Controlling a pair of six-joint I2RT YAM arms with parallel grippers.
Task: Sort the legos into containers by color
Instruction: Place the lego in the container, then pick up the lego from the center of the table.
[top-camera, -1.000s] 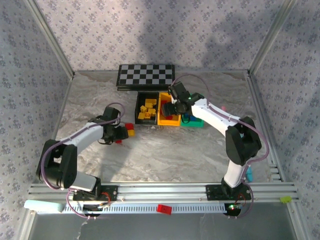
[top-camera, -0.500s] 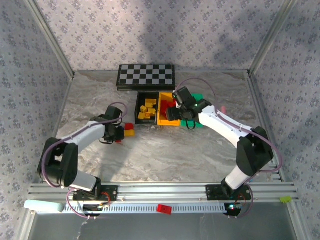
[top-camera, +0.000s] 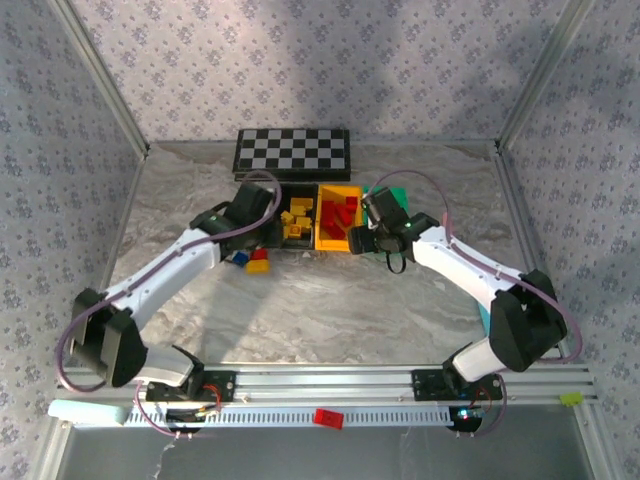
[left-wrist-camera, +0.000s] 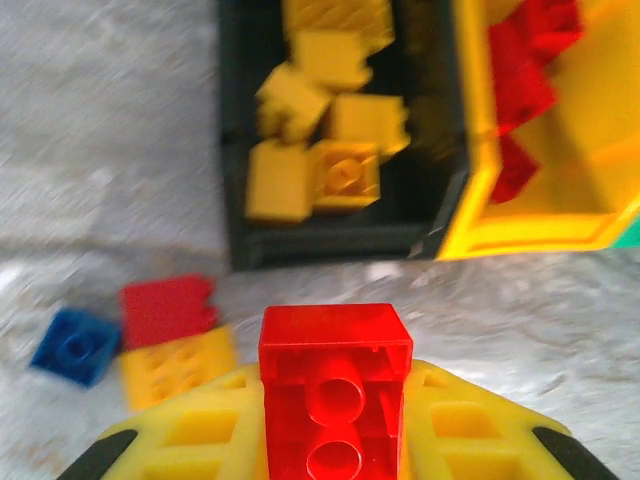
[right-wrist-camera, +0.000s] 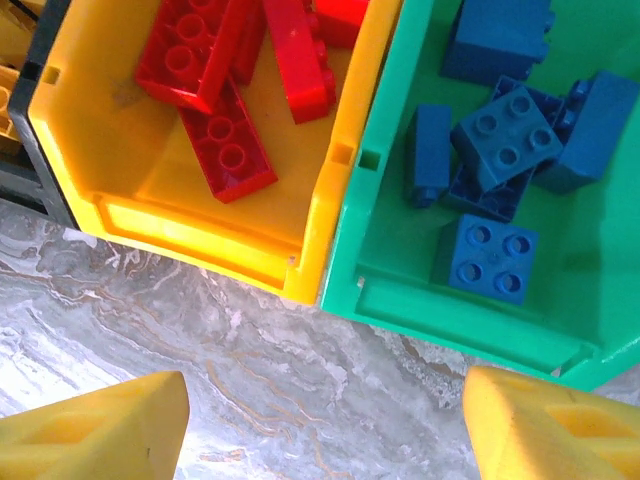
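Marble-patterned tabletop (top-camera: 330, 300) lies between walls of flowered paper (top-camera: 300, 60), with a checkered board (top-camera: 292, 152) at twelve o'clock. Toward six from the board, side by side, stand the black bin (left-wrist-camera: 330, 240) with yellow legos (left-wrist-camera: 345, 175), the yellow bin (right-wrist-camera: 200, 225) with red legos (right-wrist-camera: 215, 140) and the green bin (right-wrist-camera: 450, 310) with blue legos (right-wrist-camera: 505, 135). The left gripper (left-wrist-camera: 335, 400) is clamped on a red brick (left-wrist-camera: 335, 345) at six o'clock of the black bin. A blue brick (left-wrist-camera: 78, 345), a loose red brick (left-wrist-camera: 165, 308) and a yellow brick (left-wrist-camera: 178, 365) lie at the bin's eight o'clock. The right gripper (right-wrist-camera: 325, 420) hangs wide and empty by the yellow and green bins' near rims.

A robot lab cell: two arms (top-camera: 170, 272) bolted to an aluminium rail (top-camera: 320, 380) at 6 o'clock, a marble-print table (top-camera: 330, 310), patterned screens (top-camera: 300, 60) from 9 to 3.
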